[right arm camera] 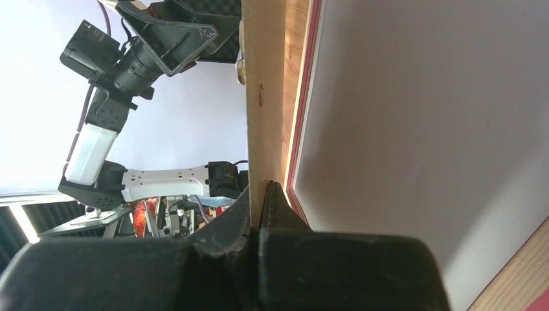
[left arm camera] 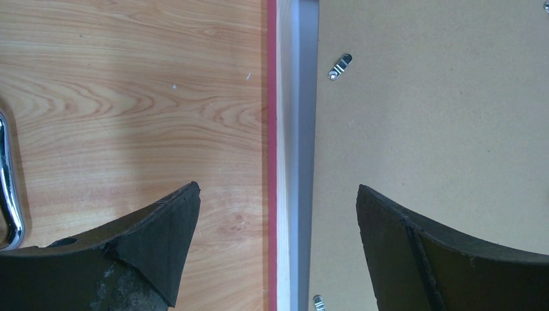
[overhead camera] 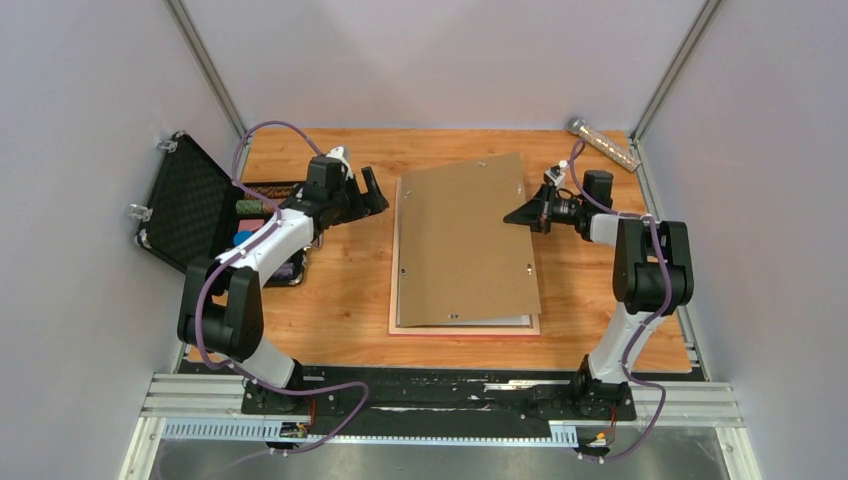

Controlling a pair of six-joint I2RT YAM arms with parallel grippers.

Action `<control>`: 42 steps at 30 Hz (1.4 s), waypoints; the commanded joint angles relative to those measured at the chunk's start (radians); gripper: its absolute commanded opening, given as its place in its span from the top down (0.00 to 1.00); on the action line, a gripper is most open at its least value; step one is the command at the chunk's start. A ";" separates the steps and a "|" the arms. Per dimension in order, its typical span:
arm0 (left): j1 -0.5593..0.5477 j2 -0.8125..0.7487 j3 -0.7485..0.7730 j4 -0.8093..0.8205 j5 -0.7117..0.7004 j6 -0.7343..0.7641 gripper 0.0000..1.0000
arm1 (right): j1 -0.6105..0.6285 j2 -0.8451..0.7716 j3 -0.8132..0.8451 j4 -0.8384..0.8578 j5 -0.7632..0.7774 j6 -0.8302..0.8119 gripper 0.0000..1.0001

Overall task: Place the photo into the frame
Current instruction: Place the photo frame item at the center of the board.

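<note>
Tabletop (overhead camera: 330, 300) | left jaws wide, empty | right jaws clamp backing board (overhead camera: 460, 240)

Centre: backing board (overhead camera: 465, 240) atop frame (overhead camera: 465, 330); case (overhead camera: 190, 205) left.

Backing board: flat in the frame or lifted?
Lifted at one edge: right gripper pinches the backing board, raised off the frame in the right wrist view.

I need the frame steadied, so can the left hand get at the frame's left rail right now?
Probably yes. The left hand is open, and in the wrist view the frame has its left rail lying between the fingers. The backing board leaves that rail uncovered.
</note>
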 commanded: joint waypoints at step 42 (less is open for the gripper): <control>0.011 -0.008 -0.003 0.076 0.025 -0.009 0.00 | 0.019 0.051 -0.033 0.161 -0.012 0.101 1.00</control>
